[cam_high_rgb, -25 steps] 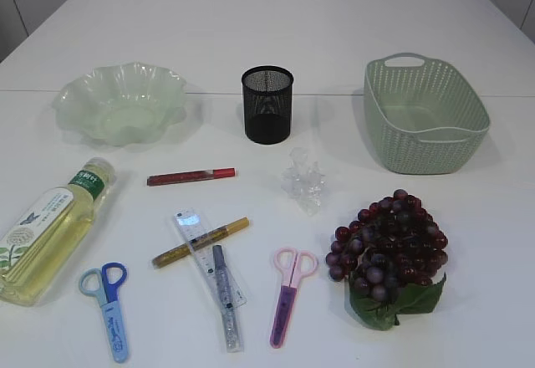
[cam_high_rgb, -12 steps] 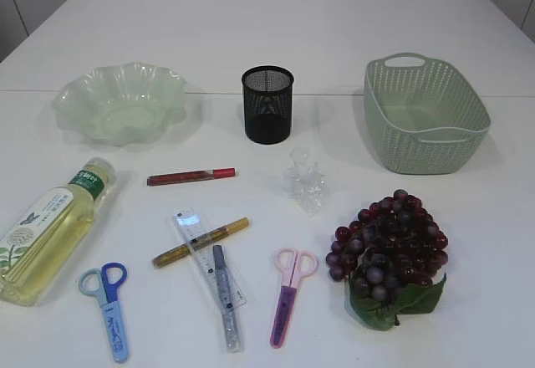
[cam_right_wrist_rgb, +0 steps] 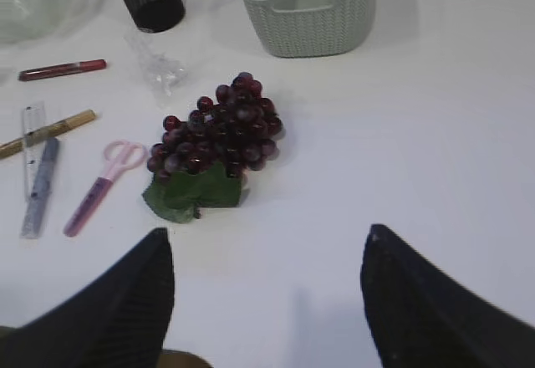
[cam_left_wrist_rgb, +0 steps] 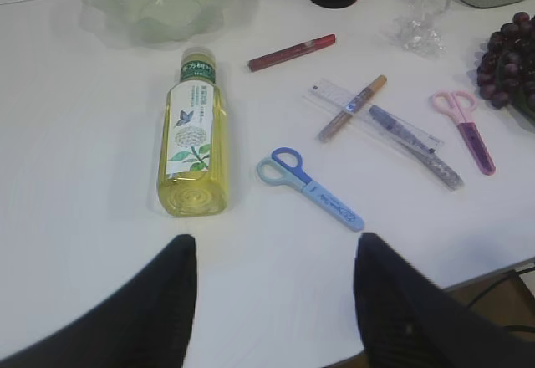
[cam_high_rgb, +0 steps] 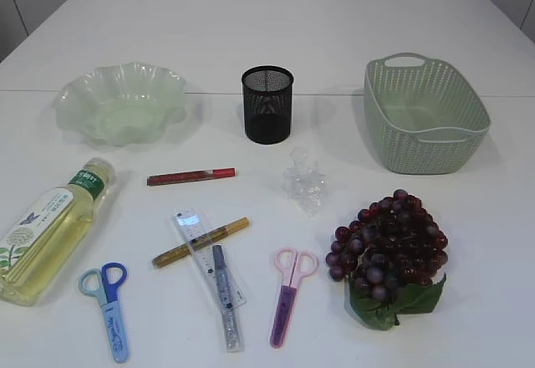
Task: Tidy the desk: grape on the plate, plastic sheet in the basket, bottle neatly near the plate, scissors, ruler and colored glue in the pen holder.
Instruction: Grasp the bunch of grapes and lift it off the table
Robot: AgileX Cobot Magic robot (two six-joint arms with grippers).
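White table (cam_high_rgb: 334, 33); both arms' fingers (cam_left_wrist_rgb: 159, 301) (cam_right_wrist_rgb: 418, 309) spread wide, holding nothing.

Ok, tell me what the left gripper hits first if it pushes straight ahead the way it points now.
Most likely the bottle: it lies just ahead of the open left gripper, slightly left of centre, base end nearest. Depth is hard to judge, so it might pass over bare table first.

dark purple grape (cam_high_rgb: 391, 241), green leaf (cam_high_rgb: 393, 301)
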